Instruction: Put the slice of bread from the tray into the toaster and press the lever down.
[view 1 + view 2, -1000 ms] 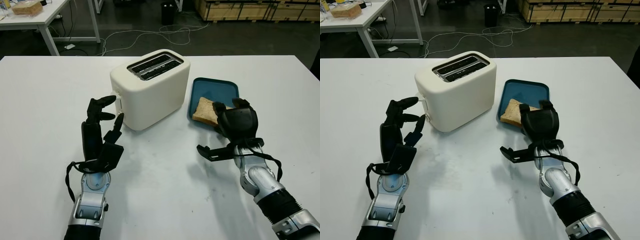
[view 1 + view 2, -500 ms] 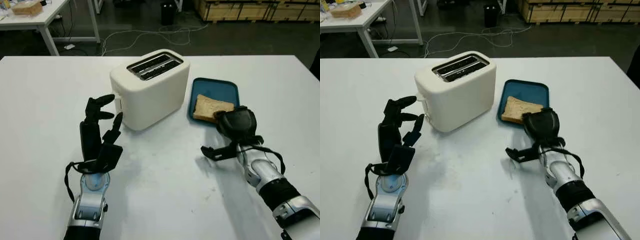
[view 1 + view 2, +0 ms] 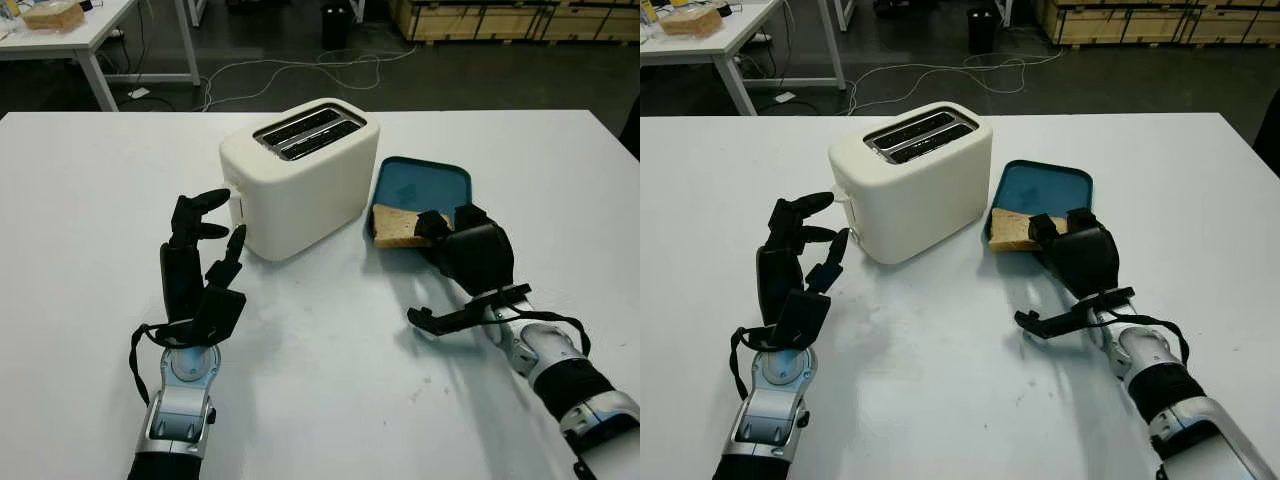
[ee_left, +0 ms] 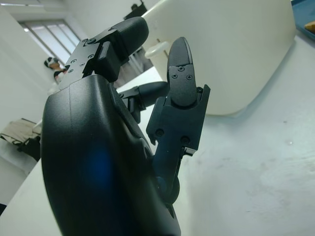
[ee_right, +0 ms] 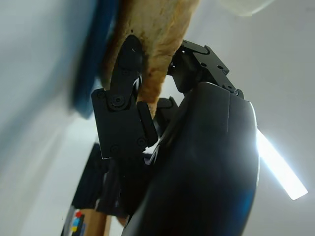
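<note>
Right robot hand [image 3: 468, 255] sits at the near edge of the blue tray [image 3: 425, 183], its black fingers [image 5: 123, 93] closed around the slice of bread [image 3: 394, 225]. The right wrist view shows the bread pinched between a finger on one face and fingers on the other. The slice is at the near end of the tray, its right end held by the fingers; whether it is lifted clear of the tray floor cannot be told. The tray lies on the white desk [image 3: 330, 390] just beside the right side of the toaster [image 3: 297, 175].

The cream toaster stands upright in the middle of the desk, with two slots [image 3: 308, 132] in its top. Its lever [image 3: 235, 206] is on the end facing the left robot hand.

Left robot hand [image 3: 200, 265] is raised upright near that end of the toaster, holding nothing, apart from the toaster body.
</note>
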Motion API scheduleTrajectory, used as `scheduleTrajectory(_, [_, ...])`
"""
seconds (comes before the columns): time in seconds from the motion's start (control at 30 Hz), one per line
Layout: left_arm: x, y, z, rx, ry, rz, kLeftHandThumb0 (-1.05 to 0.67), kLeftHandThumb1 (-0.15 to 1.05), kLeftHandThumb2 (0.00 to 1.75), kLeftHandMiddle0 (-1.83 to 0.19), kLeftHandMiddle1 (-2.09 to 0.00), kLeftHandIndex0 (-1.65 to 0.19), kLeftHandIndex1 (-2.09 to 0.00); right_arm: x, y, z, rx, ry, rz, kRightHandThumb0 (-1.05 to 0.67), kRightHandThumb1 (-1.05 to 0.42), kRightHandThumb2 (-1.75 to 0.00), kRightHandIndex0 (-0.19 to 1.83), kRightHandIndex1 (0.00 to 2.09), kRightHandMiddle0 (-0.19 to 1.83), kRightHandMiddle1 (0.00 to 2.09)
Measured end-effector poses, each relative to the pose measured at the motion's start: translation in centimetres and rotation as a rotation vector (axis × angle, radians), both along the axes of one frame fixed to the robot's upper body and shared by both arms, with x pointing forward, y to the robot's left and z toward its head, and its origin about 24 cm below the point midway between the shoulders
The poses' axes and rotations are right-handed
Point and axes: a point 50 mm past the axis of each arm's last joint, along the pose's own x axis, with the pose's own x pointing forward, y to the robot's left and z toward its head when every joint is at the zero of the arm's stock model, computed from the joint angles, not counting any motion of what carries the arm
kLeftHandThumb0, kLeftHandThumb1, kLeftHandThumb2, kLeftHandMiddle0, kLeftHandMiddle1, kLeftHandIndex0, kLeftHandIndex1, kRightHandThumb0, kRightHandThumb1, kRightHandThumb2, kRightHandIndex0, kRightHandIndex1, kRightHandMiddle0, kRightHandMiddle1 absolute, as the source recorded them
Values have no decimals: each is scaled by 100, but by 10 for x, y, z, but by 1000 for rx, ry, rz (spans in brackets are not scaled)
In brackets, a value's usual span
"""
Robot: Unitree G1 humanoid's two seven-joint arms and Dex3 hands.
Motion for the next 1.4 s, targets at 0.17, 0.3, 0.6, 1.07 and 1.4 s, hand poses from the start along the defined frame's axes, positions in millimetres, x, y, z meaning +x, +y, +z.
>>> scheduleTrajectory(0.17, [0,0,0,0,0,1,-31,92,39,-18,-158,-25,-95,-1,3,14,50,-42,21,-34,-92,-49,53,175,46,152])
scheduleTrajectory(0.3, [0,0,0,-2,-1,4,-31,92,39,-18,-157,-25,-94,-1,2,19,71,-29,15,-34,-92,-47,53,175,42,158])
scheduleTrajectory(0.6, [0,0,0,-4,-2,7,-31,92,38,-18,-156,-25,-93,10,-13,42,185,47,4,-28,-92,-30,54,175,37,169])
scheduleTrajectory(1.07, [0,-1,0,-13,-2,7,-30,92,38,-18,-156,-23,-87,60,-46,133,514,354,219,-15,-92,-37,61,175,48,159])
scheduleTrajectory(1.4, [0,-1,0,-17,-2,4,-29,92,38,-17,-155,-23,-84,72,-36,189,508,279,305,-25,-92,-34,74,175,56,164])
